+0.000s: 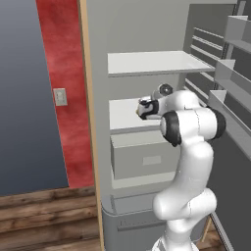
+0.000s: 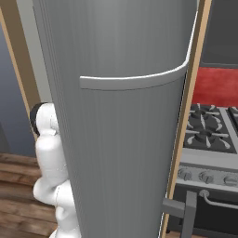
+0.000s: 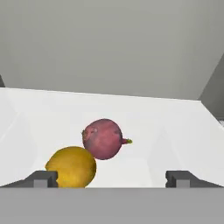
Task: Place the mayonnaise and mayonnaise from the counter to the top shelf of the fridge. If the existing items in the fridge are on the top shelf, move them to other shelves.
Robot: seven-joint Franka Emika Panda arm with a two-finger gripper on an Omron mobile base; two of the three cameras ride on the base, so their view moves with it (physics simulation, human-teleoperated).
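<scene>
The gripper (image 3: 112,178) reaches into the open fridge (image 1: 147,157) over a white shelf (image 3: 175,127), its fingertips (image 3: 41,178) spread wide with nothing between them. A dark red fruit (image 3: 103,138) lies just ahead, near centre. A yellow fruit (image 3: 72,166) touches it, closer in, beside the left fingertip.

Grey fridge door (image 2: 125,139) beside stove (image 2: 209,135)
</scene>
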